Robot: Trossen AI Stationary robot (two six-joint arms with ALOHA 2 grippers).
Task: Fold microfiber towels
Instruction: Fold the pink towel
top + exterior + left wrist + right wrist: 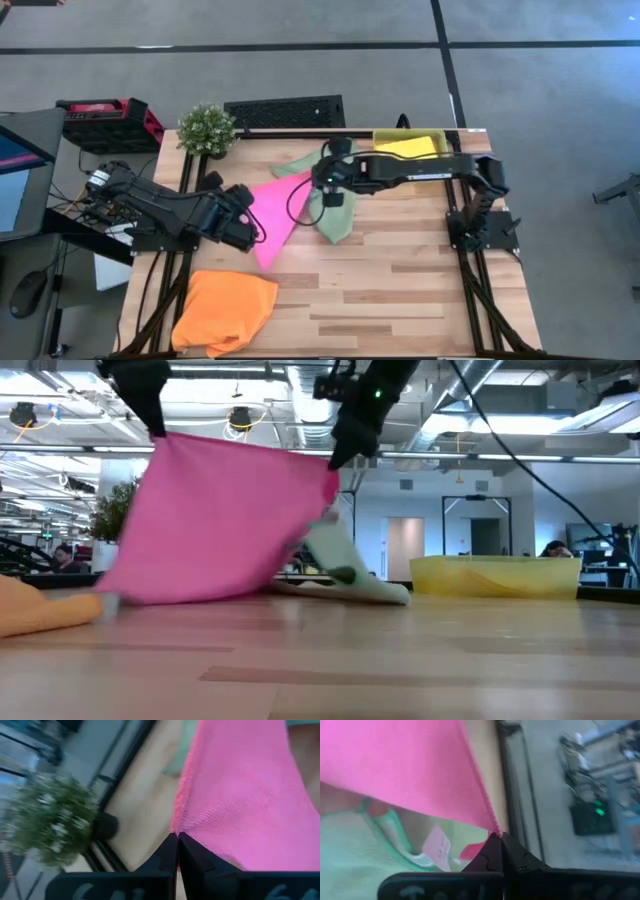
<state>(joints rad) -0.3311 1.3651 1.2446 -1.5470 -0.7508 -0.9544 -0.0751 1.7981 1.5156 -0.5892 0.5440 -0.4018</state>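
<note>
I have the pink towel (277, 213) lifted between both arms, stretched out above the wooden table (400, 290). My left gripper (177, 837) has its fingers pinched tight together on one corner of the pink cloth, and in the left wrist view the fabric fans out from that pinch. My right gripper (499, 836) is clamped the same way on another corner, fingers fully together with the hem caught at the tips. In the low view the towel hangs like a sheet from the two held corners, its bottom edge touching or nearly touching the tabletop. From above, it shows as a pink triangle between the two arms near the middle of the table, with its lower point toward the front. The pale green towel (331, 214) lies rumpled on the table under and just beside the right gripper, partly covered by the pink one. The orange towel (226, 310) sits bunched at the front left corner of the table, well apart from the others. The yellow towel (406, 147) lies in the translucent yellow tray (438, 138) at the back right of the table, behind the right arm. A small potted plant (207, 128) stands at the back left corner.
</note>
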